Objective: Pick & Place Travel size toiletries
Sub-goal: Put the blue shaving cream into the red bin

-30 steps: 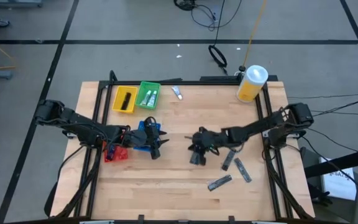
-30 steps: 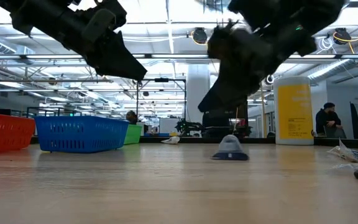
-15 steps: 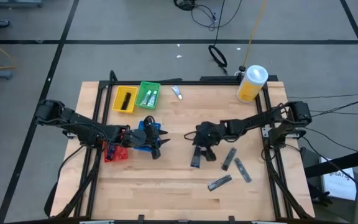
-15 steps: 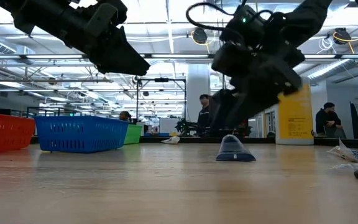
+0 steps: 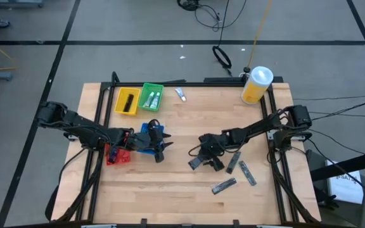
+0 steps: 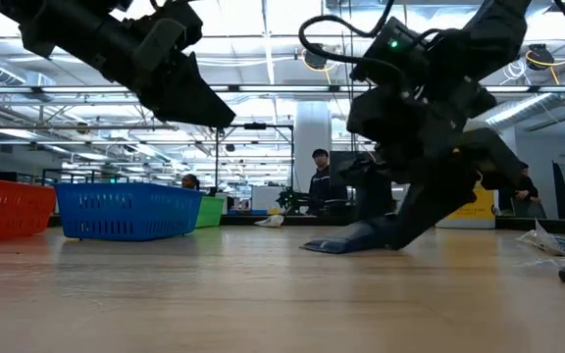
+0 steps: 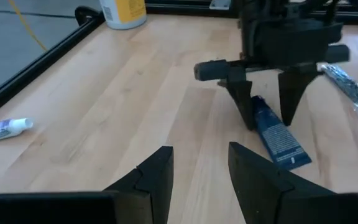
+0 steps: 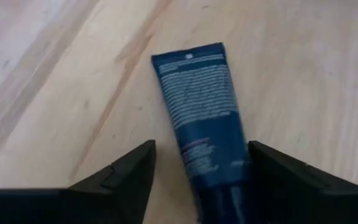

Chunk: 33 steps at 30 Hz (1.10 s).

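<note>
A dark blue tube [image 8: 199, 102] with white print lies flat on the wooden table [image 5: 170, 190] near its middle. My right gripper [image 8: 202, 149] is open, low over the table, one finger on each side of the tube's nearer end; it also shows in the left wrist view, right gripper [image 7: 269, 109] over tube [image 7: 279, 140]. My left gripper [image 7: 201, 155] hangs open and empty above the table beside the blue tray [image 5: 147, 135]. A small white tube [image 5: 180, 94] lies at the far edge. Dark flat packets [image 5: 234, 162] lie to the right. My right gripper comes slanting down from the table's right, its fingers [image 8: 120, 177] lying along the blue tube on either side of its nearer end [image 8: 213, 165]. Whether a finger touches the tube I cannot tell. The tube lies flat on the table.
Yellow tray [image 5: 127, 101] and green tray [image 5: 151, 96] stand at the far left, a red tray [image 5: 118, 156] beside the blue one. A big yellow container [image 5: 256, 85] stands at the far right corner. Two more dark packets [image 5: 224, 185] lie near the right front.
My right gripper has opened, rolled about its own line and sunk toward the table. The blue tube, which already lay flat under the gripper, is now turned slantwise with its free end toward the left and near edge.
</note>
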Tool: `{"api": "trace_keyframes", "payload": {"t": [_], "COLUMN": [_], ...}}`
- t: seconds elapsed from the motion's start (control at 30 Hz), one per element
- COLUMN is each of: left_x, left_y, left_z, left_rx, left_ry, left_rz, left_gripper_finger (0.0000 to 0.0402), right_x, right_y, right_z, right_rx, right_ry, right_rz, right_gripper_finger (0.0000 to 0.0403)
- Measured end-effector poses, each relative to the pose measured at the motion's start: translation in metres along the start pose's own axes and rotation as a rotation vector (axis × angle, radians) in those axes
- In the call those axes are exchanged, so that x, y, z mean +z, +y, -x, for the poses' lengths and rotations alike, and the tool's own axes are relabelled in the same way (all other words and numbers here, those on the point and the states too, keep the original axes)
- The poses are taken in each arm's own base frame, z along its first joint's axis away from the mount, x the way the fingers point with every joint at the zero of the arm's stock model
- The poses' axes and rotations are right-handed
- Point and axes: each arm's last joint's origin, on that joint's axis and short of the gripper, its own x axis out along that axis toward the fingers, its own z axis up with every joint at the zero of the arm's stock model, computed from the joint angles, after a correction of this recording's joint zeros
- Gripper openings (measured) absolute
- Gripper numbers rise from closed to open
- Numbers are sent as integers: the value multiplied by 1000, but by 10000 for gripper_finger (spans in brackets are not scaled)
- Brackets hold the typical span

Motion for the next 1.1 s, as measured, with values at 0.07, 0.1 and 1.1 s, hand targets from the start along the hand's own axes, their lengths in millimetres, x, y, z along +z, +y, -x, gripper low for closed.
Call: {"api": "trace_keyframes", "payload": {"t": [0.07, 0.1, 1.1], "left_x": [-4, -6, -4], "left_y": [-1, -2, -113], "left_z": [-4, -6, -41], "left_rx": [2, 3, -203], "left_ry": [15, 22, -176], "left_rz": [-7, -10, -834], "left_gripper_finger": [152, 152, 293], "right_x": [3, 4, 8], "right_y": [6, 9, 42], "right_z": [-3, -4, 4], "right_rx": [-36, -57, 45], "right_ry": [-7, -9, -661], "right_rz": [-62, -86, -260], "right_gripper_finger": [209, 196, 120]}}
